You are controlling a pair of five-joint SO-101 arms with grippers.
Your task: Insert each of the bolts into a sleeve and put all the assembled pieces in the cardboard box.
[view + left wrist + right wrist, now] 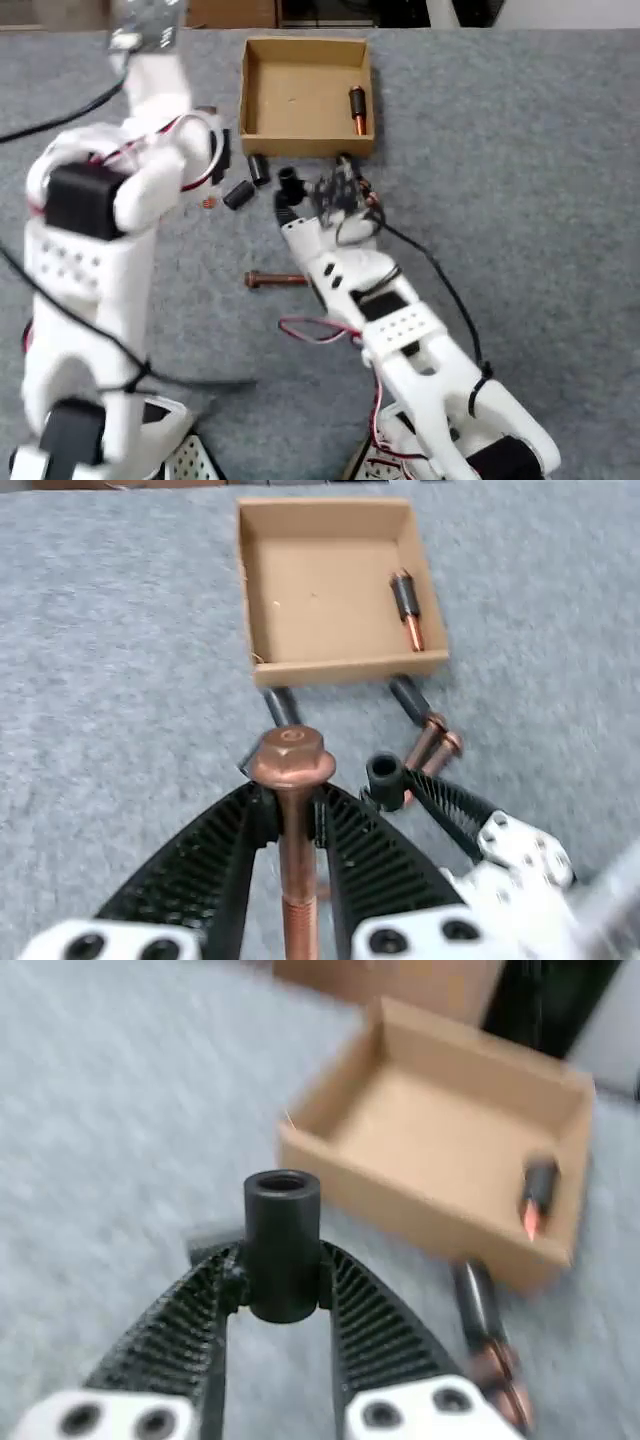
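My left gripper [292,805] is shut on a copper bolt [293,780], head towards the cardboard box [345,668]. My right gripper [282,1282] is shut on a black sleeve [282,1245], held upright with its bore showing; in the high view this sleeve [290,181] hangs just in front of the box [305,150]. One assembled piece [357,110] lies inside the box along its right wall. Two loose bolts and a loose black sleeve lie on the table by the box's front right corner. A loose bolt [275,280] lies on the cloth beside the right arm.
Two loose black sleeves [258,168] [238,194] lie on the grey cloth between the box and the grippers. Red and black cables [310,330] trail from the right arm. The left arm's white body [90,250] fills the left side.
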